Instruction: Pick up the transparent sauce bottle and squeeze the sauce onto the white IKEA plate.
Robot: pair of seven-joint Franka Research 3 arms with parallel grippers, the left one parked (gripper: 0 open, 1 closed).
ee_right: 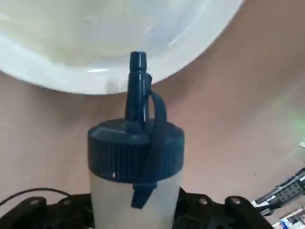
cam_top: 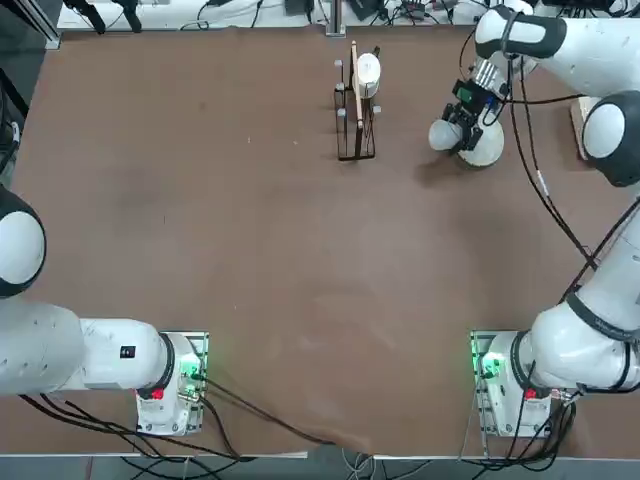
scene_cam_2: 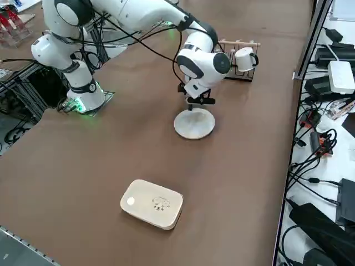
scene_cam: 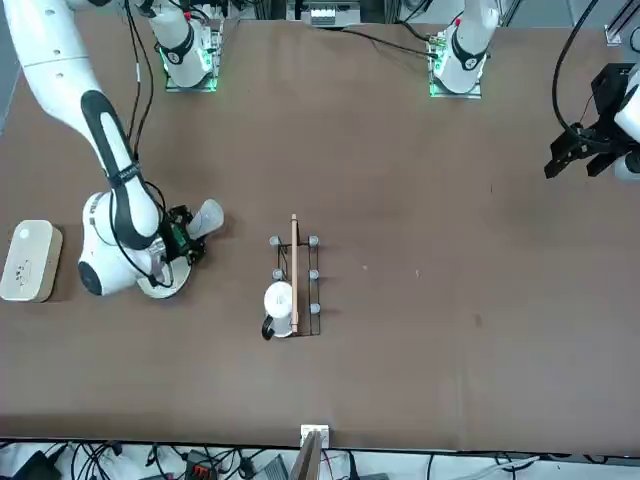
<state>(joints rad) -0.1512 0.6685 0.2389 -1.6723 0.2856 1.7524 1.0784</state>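
Note:
My right gripper [cam_top: 464, 113] hangs at the far right of the table, shut on the transparent sauce bottle [cam_top: 443, 134]. The bottle [ee_right: 136, 191] has a whitish body and a dark blue cap; it is held tilted, its nozzle [ee_right: 137, 81] pointing at the near rim of the white IKEA plate [ee_right: 109, 43]. The round plate [cam_top: 488, 148] lies flat on the table right under the wrist. In the front view the bottle [scene_cam: 206, 217] sticks out of the gripper [scene_cam: 184, 238] beside the plate [scene_cam: 160, 287]. The plate [scene_cam_2: 194, 124] looks bare in the right side view.
A black wire rack [cam_top: 355, 112] with a wooden dowel and a white cup [cam_top: 368, 70] stands left of the plate in the top view. A rounded-rectangular cream-white dish [scene_cam_2: 152, 203] lies near the table's right edge.

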